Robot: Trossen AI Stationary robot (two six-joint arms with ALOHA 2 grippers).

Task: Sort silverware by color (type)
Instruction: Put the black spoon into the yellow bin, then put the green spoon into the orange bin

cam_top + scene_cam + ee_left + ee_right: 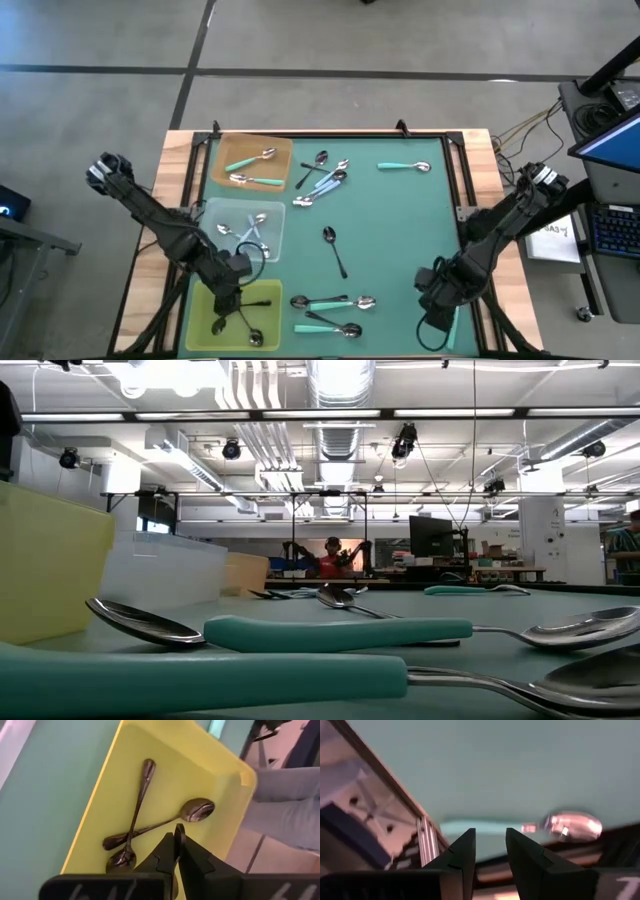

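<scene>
Black-handled metal spoons (243,312) lie crossed in the yellow tray (200,320) under the closed left gripper (238,275), which holds a dark spoon — right gripper (432,288) parted, farther off.

In the high view, the left arm covers part of the yellow tray (202,305), so we cannot count its black spoons (245,325) there. The clear tray (275,235) beside it holds three pale spoons. At table height, the nearest teal spoon (200,680) is cut off at both edges.
</scene>
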